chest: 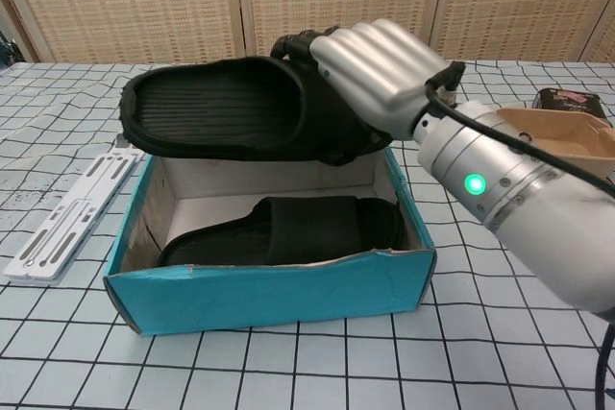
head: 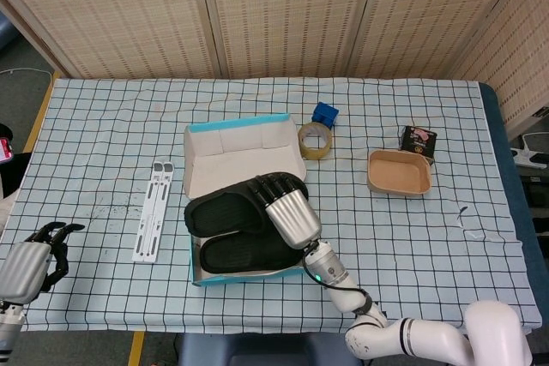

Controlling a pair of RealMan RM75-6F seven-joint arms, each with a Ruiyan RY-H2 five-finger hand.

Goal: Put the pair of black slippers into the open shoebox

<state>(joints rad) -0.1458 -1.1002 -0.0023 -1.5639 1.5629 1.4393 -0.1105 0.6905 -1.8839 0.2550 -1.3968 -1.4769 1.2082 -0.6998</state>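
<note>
Worktop: checked cloth.
Shoebox: open, teal, near the worktop's front edge, centre.
First slipper: black, lying flat inside the shoebox.
Second slipper: black, held level above the shoebox.
Right hand: fingers wrapped over the second slipper's strap, gripping it.
Left hand: at the front-left corner, fingers curled, holding nothing.

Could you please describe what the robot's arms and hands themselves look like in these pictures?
The right robot hand has a ribbed silver metal back and black fingers. Its wrist is a silvery-grey cylinder with a glowing green light and a thin black cable along it. The left robot hand looks the same: silver back, black fingers.
</note>
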